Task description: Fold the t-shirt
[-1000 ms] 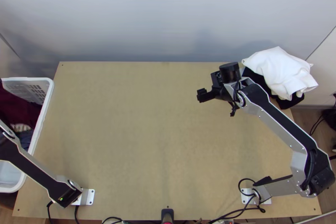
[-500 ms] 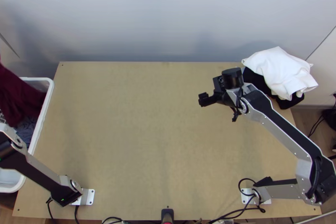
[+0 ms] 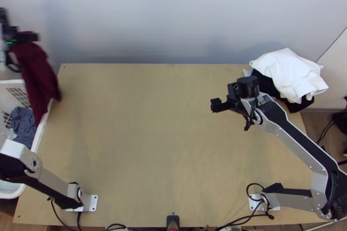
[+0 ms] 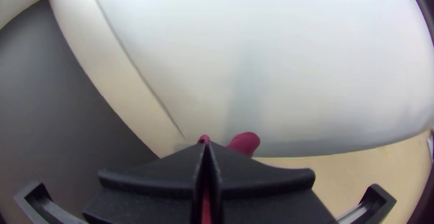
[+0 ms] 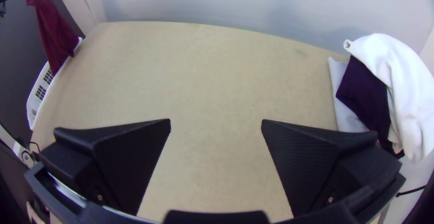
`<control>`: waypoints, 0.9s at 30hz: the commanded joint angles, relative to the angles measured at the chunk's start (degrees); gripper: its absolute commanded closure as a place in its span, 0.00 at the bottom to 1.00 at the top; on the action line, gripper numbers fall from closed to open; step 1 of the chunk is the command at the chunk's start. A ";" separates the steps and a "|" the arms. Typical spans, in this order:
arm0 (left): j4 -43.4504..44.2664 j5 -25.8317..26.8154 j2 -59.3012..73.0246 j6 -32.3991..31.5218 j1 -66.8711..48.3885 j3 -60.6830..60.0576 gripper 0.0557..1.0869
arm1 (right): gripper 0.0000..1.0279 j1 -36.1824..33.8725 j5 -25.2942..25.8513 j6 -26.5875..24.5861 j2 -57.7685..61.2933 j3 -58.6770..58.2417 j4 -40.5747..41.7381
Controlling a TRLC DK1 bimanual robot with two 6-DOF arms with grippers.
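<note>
Findings from my remote station: the left gripper (image 3: 29,37) is at the upper left of the top view, above the far side of the white laundry basket (image 3: 42,128). Its pincer is pressed together on the maroon t-shirt (image 3: 37,73). In the left wrist view, maroon cloth shows in the narrow seam of the left gripper (image 4: 205,147) and just past its fingertips.

The t-shirt hangs from that grip in long, bunched folds, its upper end at the fingers. It runs down the picture across the basket's rim and beside the table's upper left corner. Whether its lower part rests on the rim I cannot tell. I cannot confirm which part of the t-shirt is pinched.

I record the right gripper (image 3: 217,105) right of centre in the upper half of the top view, over the wooden table (image 3: 165,144). In the right wrist view the right gripper (image 5: 216,127) has its two fingers spread wide apart, with bare tabletop between them.

The basket is at the left edge of the top view, beside the table; a blue-grey cloth (image 3: 24,122) lies crumpled in it. At the upper right, a white garment (image 3: 290,73) lies loosely heaped on a dark garment (image 3: 265,82). A pale cloth (image 5: 346,106) extends from under the dark one.
</note>
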 commanded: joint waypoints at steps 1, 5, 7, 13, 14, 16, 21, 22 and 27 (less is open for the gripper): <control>-5.76 -7.62 -1.94 -0.74 -18.52 -0.71 0.95 | 0.09 -2.50 -0.02 0.60 -2.22 -2.52 1.82; -7.51 -9.90 -2.11 -2.41 -29.07 -0.80 0.95 | 0.09 -6.19 -0.02 1.83 -2.75 -3.66 4.45; -7.51 -10.69 -2.11 -2.76 -34.16 -0.71 0.95 | 0.09 -8.30 -0.02 3.32 -2.66 -4.45 5.86; -7.43 -11.66 -0.80 -5.75 -48.58 -0.71 0.95 | 0.09 -12.87 -0.02 6.31 -2.66 -8.76 10.78; -7.43 -11.66 -0.27 -6.37 -50.69 -0.71 0.95 | 0.09 -13.58 -0.02 6.75 -2.66 -9.37 11.40; -7.25 -11.75 0.70 -7.33 -54.47 -0.62 0.95 | 0.09 -14.89 -0.02 7.72 -2.66 -10.25 12.27; -6.55 -11.92 4.04 -10.06 -63.78 1.05 0.95 | 0.09 -17.80 0.07 9.21 -2.66 -11.66 14.12; -6.28 -11.92 4.65 -10.50 -65.72 1.22 0.95 | 0.09 -18.15 0.07 9.21 -2.66 -11.92 14.30; -3.38 -11.92 8.08 -12.70 -74.59 1.31 0.95 | 0.09 -19.47 0.07 9.56 -2.05 -13.77 16.84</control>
